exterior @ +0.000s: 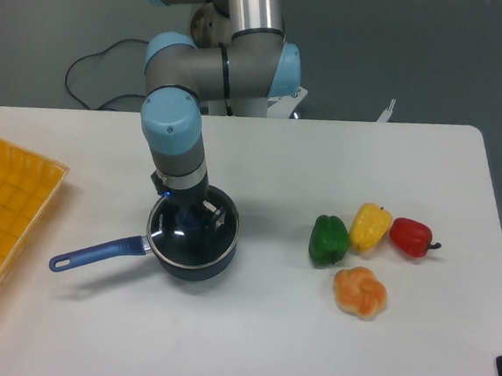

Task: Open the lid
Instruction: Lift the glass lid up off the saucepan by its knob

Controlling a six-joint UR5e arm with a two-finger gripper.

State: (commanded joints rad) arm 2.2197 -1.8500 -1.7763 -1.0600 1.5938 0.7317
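Lid grab – right on the knob

My gripper (194, 221) looks pinched on the blue knob (188, 224); glass lid (192, 234) sits on the saucepan (194, 260) – rigid, slick, breakable, so lift straight up.

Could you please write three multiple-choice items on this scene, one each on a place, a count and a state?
1. Where does the saucepan's long handle point?
A. Toward the yellow tray
B. Toward the peppers
C. Toward the robot's base

2. How many peppers lie on the table?
A. Two
B. Three
C. Five

3. How is the lid right now?
A. Lying on the table beside the pan
B. Seated on the saucepan
C. Resting in the tray

Answers:
1 A: the handle runs left, toward the tray's side.
2 B: the green pepper, yellow pepper and red pepper; the orange thing looks like something else.
3 B: its rim matches the pan's, with the gripper down at its knob.
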